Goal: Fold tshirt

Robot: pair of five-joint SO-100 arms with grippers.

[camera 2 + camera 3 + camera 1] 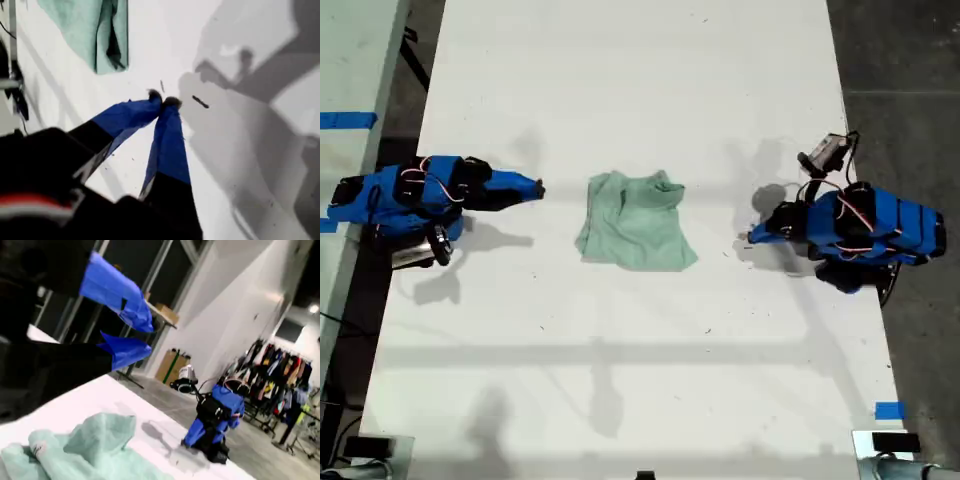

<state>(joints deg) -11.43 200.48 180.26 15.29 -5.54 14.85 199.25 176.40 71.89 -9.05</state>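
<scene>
One crumpled tshirt lies on the table.

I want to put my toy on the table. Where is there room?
Plenty of bare table beyond the tshirt at the exterior view's top, and more below it. The middle strip is crowded: the tshirt lies there with an arm on each side.
</scene>
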